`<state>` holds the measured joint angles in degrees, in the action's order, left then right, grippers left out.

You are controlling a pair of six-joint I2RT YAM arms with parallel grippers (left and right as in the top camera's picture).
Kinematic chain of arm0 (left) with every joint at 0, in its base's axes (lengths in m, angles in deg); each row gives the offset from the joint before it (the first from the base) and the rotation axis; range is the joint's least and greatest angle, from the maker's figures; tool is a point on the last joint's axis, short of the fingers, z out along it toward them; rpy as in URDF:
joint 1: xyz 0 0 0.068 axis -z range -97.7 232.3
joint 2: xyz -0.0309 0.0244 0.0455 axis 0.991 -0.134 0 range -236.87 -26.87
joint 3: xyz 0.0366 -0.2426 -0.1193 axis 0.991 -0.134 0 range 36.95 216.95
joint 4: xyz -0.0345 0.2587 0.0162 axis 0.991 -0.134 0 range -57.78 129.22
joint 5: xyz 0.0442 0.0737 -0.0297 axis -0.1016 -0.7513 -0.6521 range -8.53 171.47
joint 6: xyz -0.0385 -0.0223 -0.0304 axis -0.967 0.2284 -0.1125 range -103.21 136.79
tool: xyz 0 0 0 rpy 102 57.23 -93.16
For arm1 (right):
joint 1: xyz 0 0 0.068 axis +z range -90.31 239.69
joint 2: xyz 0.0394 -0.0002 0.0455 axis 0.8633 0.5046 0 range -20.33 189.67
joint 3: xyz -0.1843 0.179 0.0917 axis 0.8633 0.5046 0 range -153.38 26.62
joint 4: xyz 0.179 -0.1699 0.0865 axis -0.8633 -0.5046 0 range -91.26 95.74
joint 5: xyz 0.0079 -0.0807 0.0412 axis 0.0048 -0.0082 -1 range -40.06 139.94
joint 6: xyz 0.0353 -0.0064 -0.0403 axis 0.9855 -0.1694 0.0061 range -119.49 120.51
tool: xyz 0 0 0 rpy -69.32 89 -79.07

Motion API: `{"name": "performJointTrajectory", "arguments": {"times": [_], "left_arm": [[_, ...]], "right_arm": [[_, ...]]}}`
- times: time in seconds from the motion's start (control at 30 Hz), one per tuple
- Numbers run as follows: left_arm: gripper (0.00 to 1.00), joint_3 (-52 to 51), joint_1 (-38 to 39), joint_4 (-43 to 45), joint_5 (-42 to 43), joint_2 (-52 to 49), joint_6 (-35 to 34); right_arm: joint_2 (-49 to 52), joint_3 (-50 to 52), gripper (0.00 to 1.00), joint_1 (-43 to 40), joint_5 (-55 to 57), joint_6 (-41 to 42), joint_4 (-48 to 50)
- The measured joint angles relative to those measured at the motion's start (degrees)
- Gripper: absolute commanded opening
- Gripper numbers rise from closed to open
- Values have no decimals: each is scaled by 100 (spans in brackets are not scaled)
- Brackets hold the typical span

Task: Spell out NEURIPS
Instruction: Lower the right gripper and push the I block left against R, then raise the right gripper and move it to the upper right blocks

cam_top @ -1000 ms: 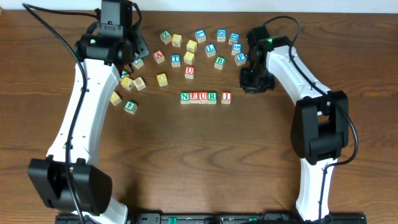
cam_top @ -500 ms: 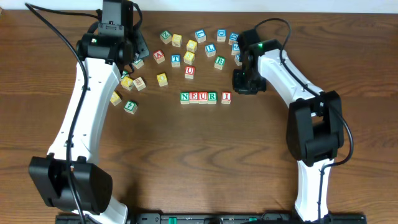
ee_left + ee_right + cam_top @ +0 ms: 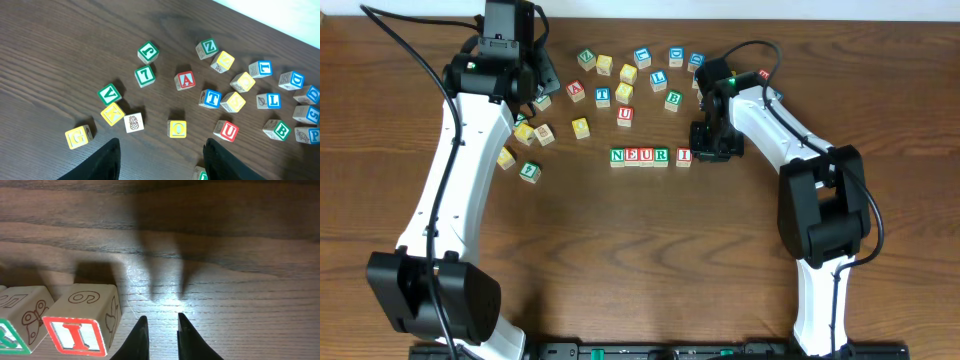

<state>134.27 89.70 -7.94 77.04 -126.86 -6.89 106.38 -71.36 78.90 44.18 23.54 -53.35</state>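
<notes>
- The row of small wooden letter cubes (image 3: pixel 647 155) reads N E U R, tight together. After a small gap comes the red-bordered wooden I cube (image 3: pixel 684 155).
- The right gripper (image 3: pixel 161 335) has its jaws nearly together with a thin slit of bare dark wooden table (image 3: pixel 225 255) between them. It grips nothing.
- The I cube sits just beside those jaws, off the outer side of the finger on the wrist view's left, and appears not to touch it. The rest of the row runs on beyond it.
- In the right wrist view the I cube shows an outlined 6 or 9 on its upper face and a sketch on its side. The next cube is cut by the frame edge, with its green-bordered face only partly visible.
- The left gripper (image 3: pixel 162 165) has its jaws wide apart and empty. The loose wooden cubes (image 3: pixel 230 100) lie scattered ahead of them, well apart from the row.
- Overhead, the right arm covers the cubes behind it, and both grippers' fingertips are hidden under the wrists.
</notes>
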Motion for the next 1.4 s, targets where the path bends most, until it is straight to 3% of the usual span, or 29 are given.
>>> {"name": "performJointTrajectory", "arguments": {"times": [1.4], "left_arm": [[53,-22,0,-44,0,0,-2]], "right_arm": [[0,0,19,374,-289,2,330]]}}
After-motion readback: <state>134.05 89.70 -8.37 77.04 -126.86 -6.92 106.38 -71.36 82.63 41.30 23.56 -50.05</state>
